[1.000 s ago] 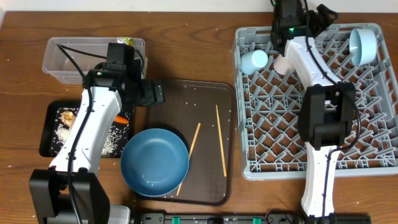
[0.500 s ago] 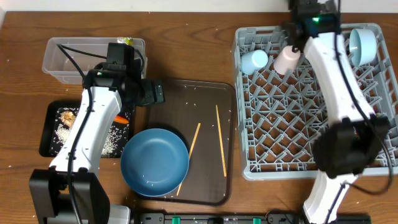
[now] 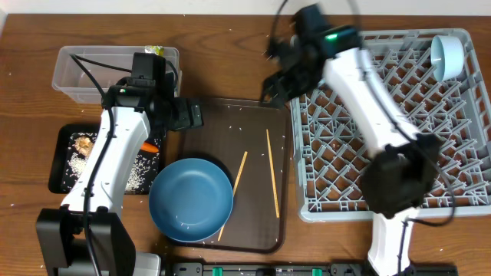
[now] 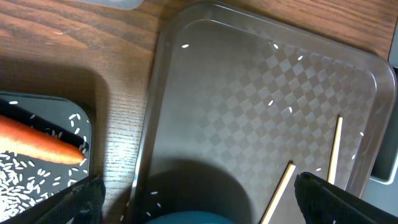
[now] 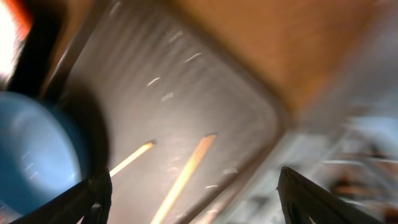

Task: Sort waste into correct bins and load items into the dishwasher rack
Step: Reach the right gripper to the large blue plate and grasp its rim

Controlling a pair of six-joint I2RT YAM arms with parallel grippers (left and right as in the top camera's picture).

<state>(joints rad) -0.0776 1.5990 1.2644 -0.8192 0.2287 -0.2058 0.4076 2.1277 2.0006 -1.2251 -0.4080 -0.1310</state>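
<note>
while both claws gape wide and hold nothing, they hang over opposite sides of the brown tray (image 3: pixel 230 126). the left claw (image 4: pixel 199 190) is above the tray's left edge, its fingers (image 4: pixel 74 202) spread to the corners of its own view, touching nothing. the right claw (image 5: pixel 194 196) is above the tray's far right corner, just beside the rack (image 3: pixel 430 153), its fingers likewise far apart with tray and chopsticks between them.

the plate (image 3: pixel 190 201) sits on the near left of the brown tray. two chopsticks (image 3: pixel 272 180) lie to its right, one just beside the plate's rim, the other nearer the rack.

only the overhead view shows the bowl (image 3: pixel 447 54) standing on edge in the rack's far right corner, the tub (image 3: pixel 65 57) at the far left with the wrapper (image 3: pixel 156 50) at its far right corner, and the lump (image 3: pixel 82 142) in the black tray (image 3: pixel 54 153). only the left wrist view shows plainly the carrot (image 4: pixel 37 142) lying at the black tray's right end amid rice (image 4: pixel 25 180), and stray grains on the brown tray. the right wrist view is smeared: plate and chopstick ends show, and little else can be told.
</note>
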